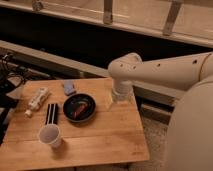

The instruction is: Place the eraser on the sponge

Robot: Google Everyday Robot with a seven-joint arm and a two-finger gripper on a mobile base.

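Note:
The eraser (pixel 52 113) is a black rectangular block with pale stripes, lying flat on the left part of the wooden table (pixel 110 135). The sponge (pixel 69 88) is a small blue pad near the table's far edge, above and a little right of the eraser. They lie apart. My gripper (pixel 114 100) hangs at the end of the white arm (pixel 165 67) over the table's far right part, right of the black bowl and well away from both eraser and sponge. Nothing shows in its grasp.
A black bowl (pixel 79 107) holding something reddish sits between the eraser and my gripper. A white paper cup (pixel 50 135) stands near the front left. A white bottle (pixel 37 98) lies at the far left. Cables (pixel 12 70) hang left of the table.

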